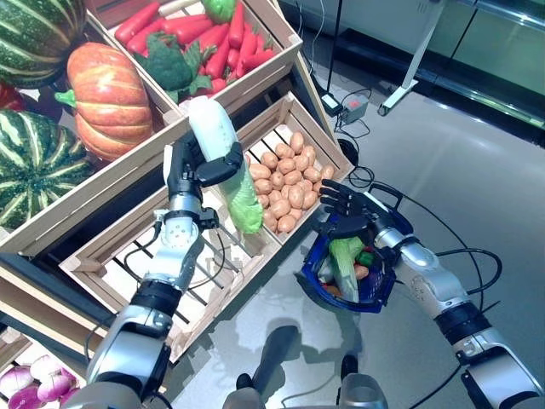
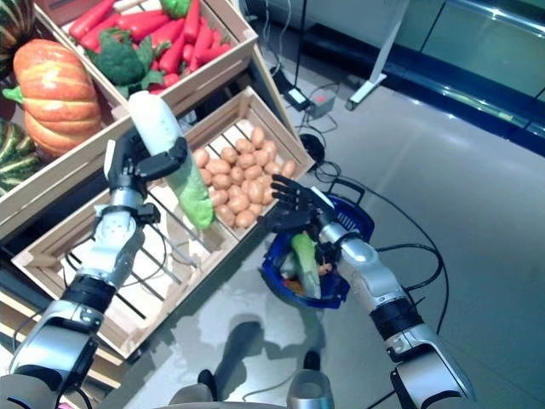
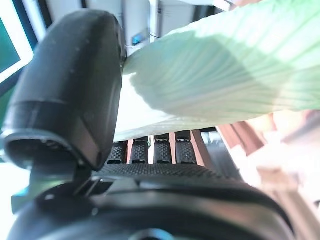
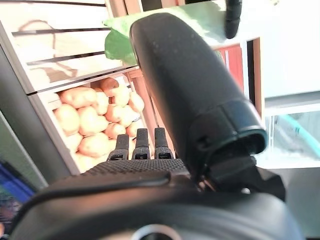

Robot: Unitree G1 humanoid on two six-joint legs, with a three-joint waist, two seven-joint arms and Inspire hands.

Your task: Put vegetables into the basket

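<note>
My left hand (image 1: 189, 173) is shut on a long white Chinese cabbage with green leaves (image 1: 223, 158), held in the air above the empty wooden crate (image 1: 136, 256) of the stand. The cabbage's pale green leaves also show in the left wrist view (image 3: 220, 80), pinched by the thumb (image 3: 70, 95). The blue plastic basket (image 1: 317, 288) stands on the floor to the right, with a green-and-white vegetable (image 1: 345, 260) and small orange and red pieces in it. My right hand (image 1: 345, 206) is open just above the basket's far rim, fingers straight toward the stand.
A wooden vegetable stand (image 1: 281, 51) with tilted crates fills the left side; a crate of potatoes (image 1: 289, 183) lies between my hands. A small box with cables (image 1: 353, 106) and a white frame leg (image 1: 417, 68) are on the grey floor beyond.
</note>
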